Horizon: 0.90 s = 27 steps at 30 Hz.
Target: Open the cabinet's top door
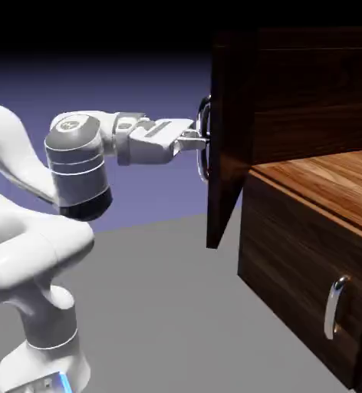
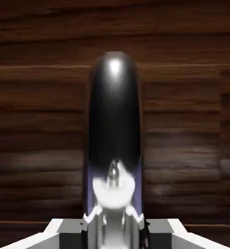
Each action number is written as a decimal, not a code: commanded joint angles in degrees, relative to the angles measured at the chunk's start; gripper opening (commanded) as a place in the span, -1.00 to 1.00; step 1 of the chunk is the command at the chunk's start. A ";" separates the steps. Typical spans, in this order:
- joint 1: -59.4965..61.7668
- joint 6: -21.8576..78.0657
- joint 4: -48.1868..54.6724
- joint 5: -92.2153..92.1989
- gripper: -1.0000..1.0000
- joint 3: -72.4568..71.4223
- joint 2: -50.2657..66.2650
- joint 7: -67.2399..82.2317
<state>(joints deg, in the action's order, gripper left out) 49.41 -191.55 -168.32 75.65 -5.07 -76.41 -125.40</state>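
Tool (image 1: 198,139) clamped on top door's (image 1: 228,138) silver handle (image 2: 114,126), door swung wide from cabinet (image 1: 307,253). Rigid, slick bar; best gripped mid-span. Hinged panel likely heavy.

**Top door swung open**

I see the cabinet (image 1: 307,253), tall and dark walnut, with its lighter shelf exposed. The top door (image 1: 226,146) stands swung out, nearly edge-on to me, upright. Its curved silver handle (image 1: 204,138) fills my hand view, glossy against dark grain.
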 commanded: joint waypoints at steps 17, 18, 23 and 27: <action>-29.89 41.32 -6.00 -18.07 -1.00 -6.91 -19.24 13.43; -31.22 43.81 -5.97 -19.66 -1.00 -8.61 -20.29 13.80; -37.01 56.19 -4.53 -27.76 -1.00 -18.50 -23.89 14.73; -39.85 65.55 -1.69 -33.85 -1.00 -26.80 -24.61 14.69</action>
<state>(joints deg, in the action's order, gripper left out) 9.56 -126.06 -170.01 41.77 -31.88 -101.00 -110.66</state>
